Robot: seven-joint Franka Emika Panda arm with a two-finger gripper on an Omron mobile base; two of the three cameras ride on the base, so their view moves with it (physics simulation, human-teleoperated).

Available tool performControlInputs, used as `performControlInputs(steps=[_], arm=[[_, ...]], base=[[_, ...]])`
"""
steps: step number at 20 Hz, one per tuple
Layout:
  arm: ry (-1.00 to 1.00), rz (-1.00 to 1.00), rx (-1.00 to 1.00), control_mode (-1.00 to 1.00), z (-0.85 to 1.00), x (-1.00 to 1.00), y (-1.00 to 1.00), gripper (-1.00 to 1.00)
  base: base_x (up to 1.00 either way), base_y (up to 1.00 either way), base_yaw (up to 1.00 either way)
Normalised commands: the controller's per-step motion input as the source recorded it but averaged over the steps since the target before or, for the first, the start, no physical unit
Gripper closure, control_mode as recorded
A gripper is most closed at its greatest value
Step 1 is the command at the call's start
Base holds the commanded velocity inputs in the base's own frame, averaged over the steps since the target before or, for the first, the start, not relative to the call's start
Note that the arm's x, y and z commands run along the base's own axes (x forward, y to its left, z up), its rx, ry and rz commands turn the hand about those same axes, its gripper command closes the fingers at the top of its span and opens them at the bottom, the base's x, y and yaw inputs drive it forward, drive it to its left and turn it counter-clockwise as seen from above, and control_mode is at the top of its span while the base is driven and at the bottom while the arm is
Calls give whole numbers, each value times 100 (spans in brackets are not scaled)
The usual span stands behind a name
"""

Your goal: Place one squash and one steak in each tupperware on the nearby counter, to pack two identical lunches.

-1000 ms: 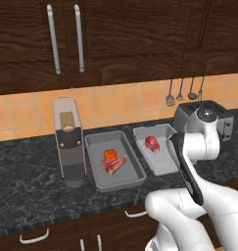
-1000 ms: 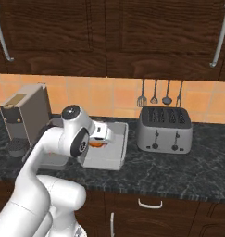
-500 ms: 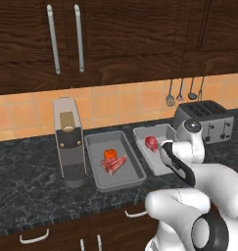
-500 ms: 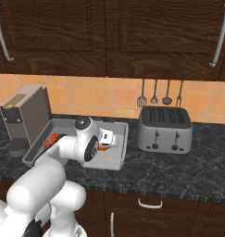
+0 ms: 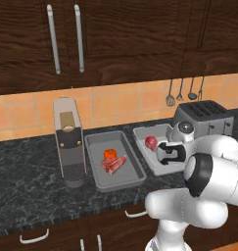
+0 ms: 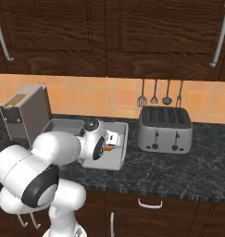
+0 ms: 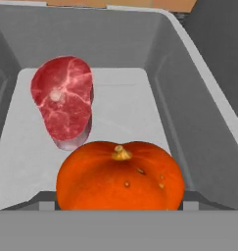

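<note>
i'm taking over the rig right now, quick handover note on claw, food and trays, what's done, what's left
Claw: low in the right tupperware, jaws closed on the squash.
Right tray: pink-red steak with that squash in front of it.
Left tupperware: squash and streaked steak.
Done: both trays look packed.
Left: probably just let go and lift the claw out.

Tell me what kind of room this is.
A rendered home kitchen, by the look of it: a toaster on a dark stone counter, utensils hung on a tiled wall, wooden cabinets above.
</note>
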Motion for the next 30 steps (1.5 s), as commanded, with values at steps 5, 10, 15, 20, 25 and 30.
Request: performControlInputs(steps=[5, 10, 15, 20, 25, 30], arm=[[-8, 0, 0, -100, 74, -7, -1, -100], [-1, -1, 0, -100, 47, -5, 0, -100], [-6, -5, 0, -100, 54, -47, -7, -100], [-4, 0, 0, -100, 12, -22, -24, -100], [-1, 0, 0, -100, 0, -46, -28, -100], [0, 0, 0, -100, -1, -48, -28, -100]], base=[[0, 0, 0], [0, 0, 0], [0, 0, 0], [0, 0, 0], [0, 0, 0], [0, 0, 0]])
